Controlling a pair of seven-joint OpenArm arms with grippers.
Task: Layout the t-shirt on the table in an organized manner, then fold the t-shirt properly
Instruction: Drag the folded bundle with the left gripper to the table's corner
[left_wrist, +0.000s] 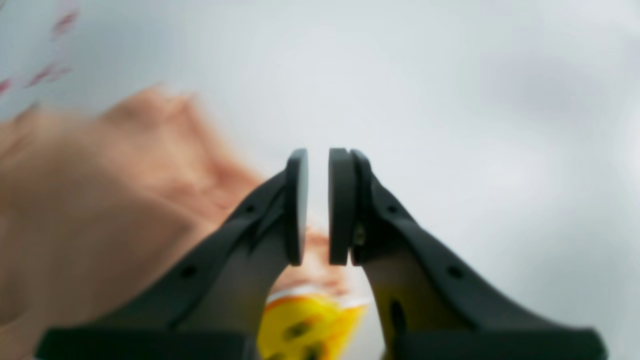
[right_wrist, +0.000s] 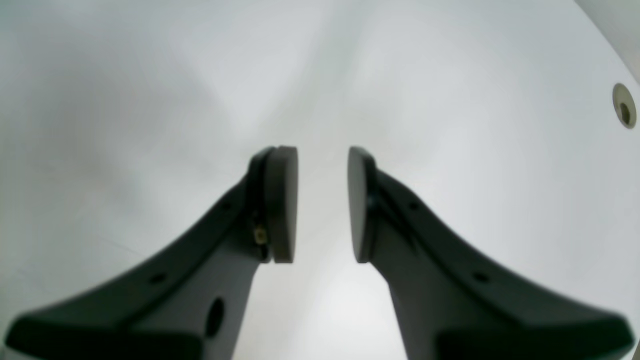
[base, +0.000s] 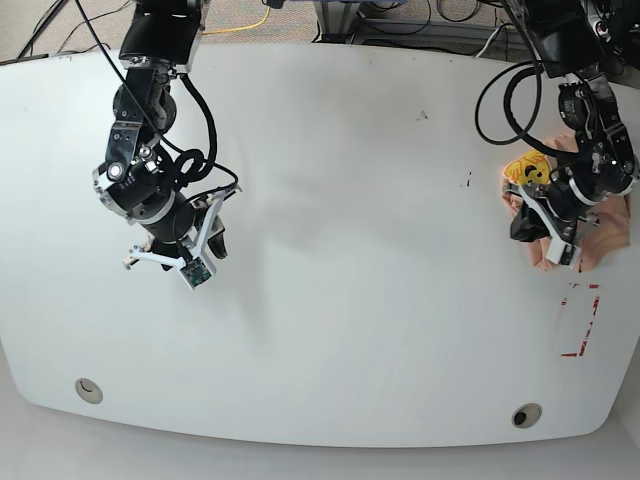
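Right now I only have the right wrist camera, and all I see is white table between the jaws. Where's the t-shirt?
Observer: The t-shirt is bunched at the right edge of the table in the base view, under the left gripper, across from your right gripper.
Operator: Is the left one holding it?
Observer: No. In the left wrist view its pads stand slightly apart with nothing between them, and the shirt lies beside and below them.
Operator: Any marks near the shirt?
Observer: Yes, a red tape mark sits on the table just in front of the shirt, not touching it.
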